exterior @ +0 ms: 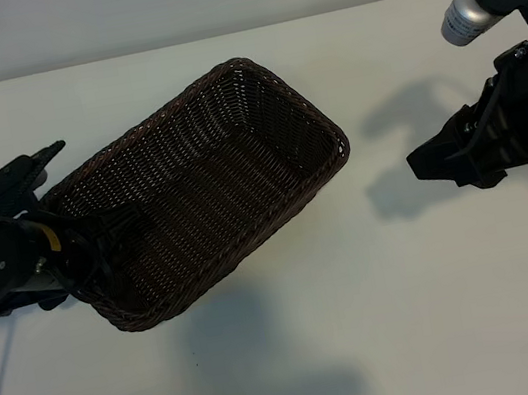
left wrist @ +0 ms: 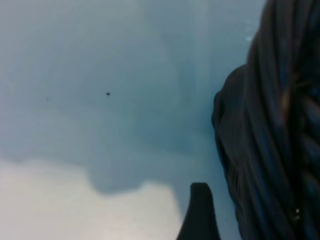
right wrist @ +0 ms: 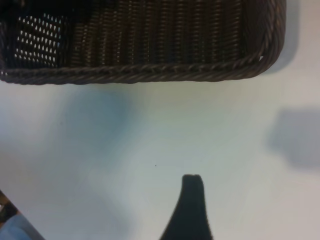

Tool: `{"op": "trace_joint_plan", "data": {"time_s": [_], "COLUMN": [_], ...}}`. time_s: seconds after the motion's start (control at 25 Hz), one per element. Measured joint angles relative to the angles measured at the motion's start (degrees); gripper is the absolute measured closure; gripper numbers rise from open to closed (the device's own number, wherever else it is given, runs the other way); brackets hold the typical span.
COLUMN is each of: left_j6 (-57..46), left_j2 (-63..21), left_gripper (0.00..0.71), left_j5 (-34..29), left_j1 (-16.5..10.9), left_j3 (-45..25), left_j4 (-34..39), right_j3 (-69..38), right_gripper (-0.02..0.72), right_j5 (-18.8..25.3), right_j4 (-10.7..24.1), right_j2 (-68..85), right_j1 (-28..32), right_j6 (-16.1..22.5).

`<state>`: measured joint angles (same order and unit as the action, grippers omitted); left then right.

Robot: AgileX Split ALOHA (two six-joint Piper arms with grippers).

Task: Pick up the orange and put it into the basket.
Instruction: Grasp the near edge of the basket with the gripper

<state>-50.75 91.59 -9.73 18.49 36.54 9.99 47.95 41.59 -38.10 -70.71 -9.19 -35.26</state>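
Left gripper (exterior: 99, 240) is angling downward over the basket (exterior: 259, 107) at its left end, jaws standing wide, gripping nothing. Right gripper (exterior: 430, 161) is hovering near the desk's right edge, jaws wide, empty. Basket is sitting mid-desk (exterior: 415, 314); orange is showing in no view.

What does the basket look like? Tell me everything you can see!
The basket is dark brown woven wicker, rectangular with rounded corners, a braided rim and sloping sides. It sits upright and slanted on the white table. No orange shows inside it. The left gripper is at one short end, overlapping its rim.
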Motion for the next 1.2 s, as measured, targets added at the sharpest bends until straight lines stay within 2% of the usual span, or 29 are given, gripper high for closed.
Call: {"op": "trace_joint_plan", "data": {"time_s": [0.64, 1.0, 1.12, 1.2], "left_j6": [-0.2, -0.2, -0.6, -1.2], "left_j2": [0.2, 3.0, 3.1, 3.1], "left_gripper": [0.128, 0.130, 0.171, 0.241], "left_j5": [1.6, 2.8, 3.6, 5.1], "left_j1": [0.0, -0.1, -0.1, -0.1], "left_j3": [0.0, 0.0, 0.0, 0.0], "left_j4": [0.0, -0.2, -0.9, -1.7], "right_j3": [0.0, 0.0, 0.0, 0.0], "right_gripper": [0.110, 0.110, 0.110, 0.110], "right_j5": [0.0, 0.0, 0.1, 0.1], "right_j4": [0.0, 0.0, 0.0, 0.0], "right_j2": [0.0, 0.0, 0.0, 0.0], "right_j1": [0.0, 0.0, 0.0, 0.0], "right_j6": [0.0, 0.0, 0.0, 0.0]}}
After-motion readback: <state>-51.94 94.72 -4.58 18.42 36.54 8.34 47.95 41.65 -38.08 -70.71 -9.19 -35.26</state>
